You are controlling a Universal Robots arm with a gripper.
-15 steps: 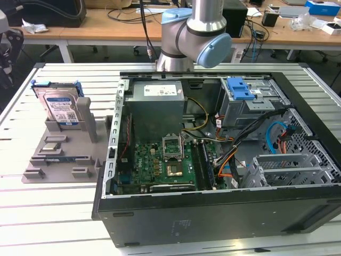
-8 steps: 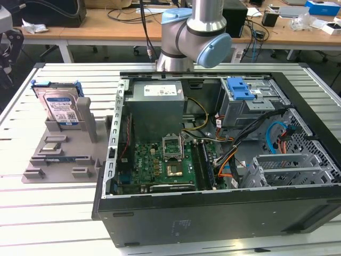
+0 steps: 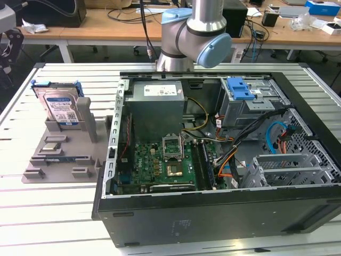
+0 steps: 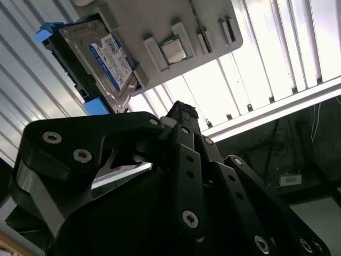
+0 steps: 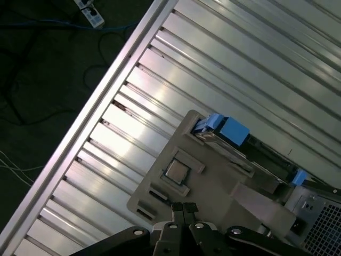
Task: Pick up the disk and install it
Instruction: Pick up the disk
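Observation:
The disk (image 3: 61,109) stands upright in a slot of a grey holder (image 3: 64,157) on the exterior view's left; it is silver-grey with a blue-and-white label and blue side rails. The second wrist view shows the label face of the disk (image 4: 109,61), and the first wrist view shows the disk (image 5: 234,140) edge-on. My gripper (image 5: 184,207) hangs well above the holder, apart from the disk. Its black fingertips (image 4: 184,111) meet, shut with nothing between them.
An open computer case (image 3: 213,218) lies on the slatted metal table (image 3: 53,213) at the exterior view's right, with a motherboard (image 3: 160,160), cables and a drive cage with a blue latch (image 3: 240,88). A small chip (image 5: 177,170) sits on the holder. The table edge (image 5: 101,80) borders dark floor.

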